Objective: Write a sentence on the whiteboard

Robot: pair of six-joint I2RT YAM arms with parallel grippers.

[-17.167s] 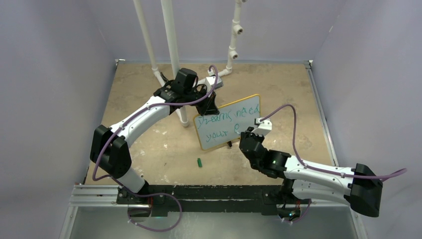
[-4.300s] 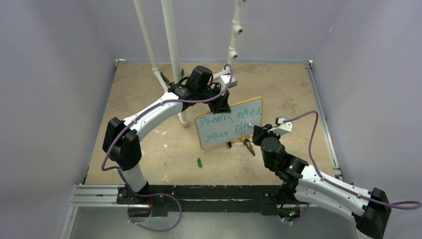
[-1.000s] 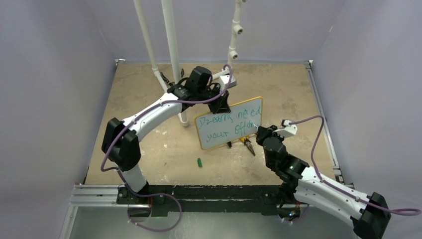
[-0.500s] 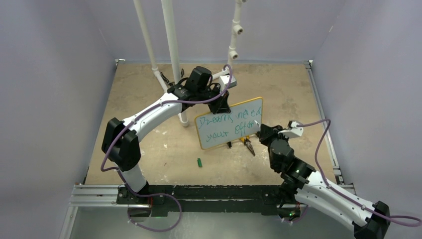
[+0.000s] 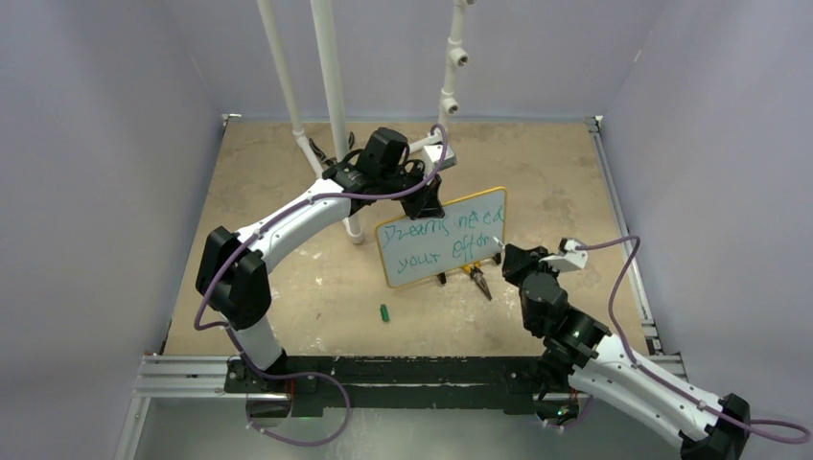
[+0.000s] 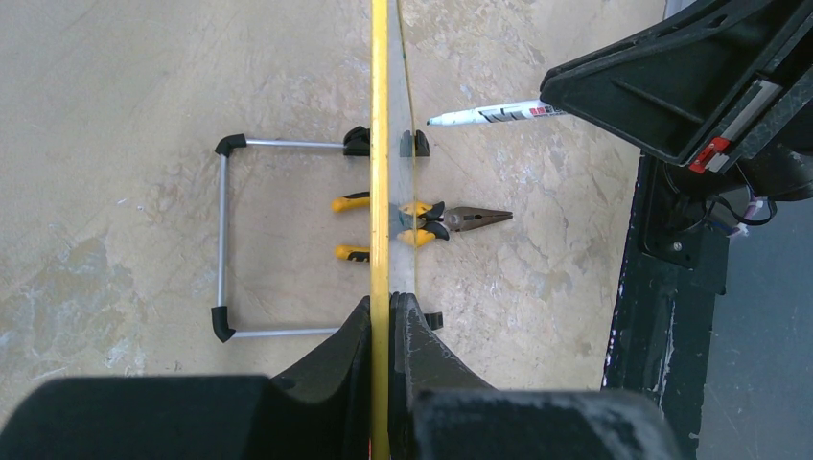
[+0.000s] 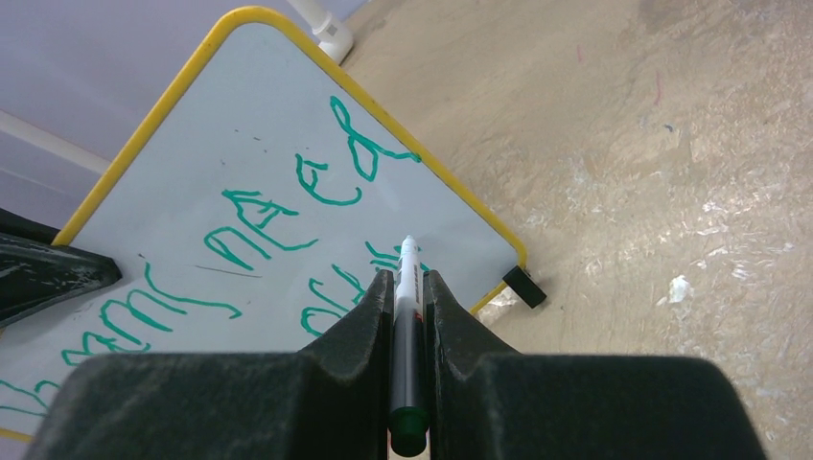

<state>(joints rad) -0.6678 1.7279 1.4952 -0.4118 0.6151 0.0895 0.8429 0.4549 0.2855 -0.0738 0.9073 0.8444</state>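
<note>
Green cap (image 5: 383,312), one only, lies loose on the tan table (image 5: 278,192), left of centre. L gripper (image 6: 382,309) is clamped on the top edge of the whiteboard (image 5: 433,243), which stands on edge approx mid-table. I count two lines of the sentence (image 5: 439,222), green: "Dreams need" over "your" plus a word I can't read. One pair of yellow-handled pliers (image 6: 422,220) lies flat under the board, handles behind, nose in front. R gripper (image 7: 406,280) pinches one marker (image 7: 408,251), tip by the board's lower right corner. It looks just off the face, but I can't be sure.
</note>
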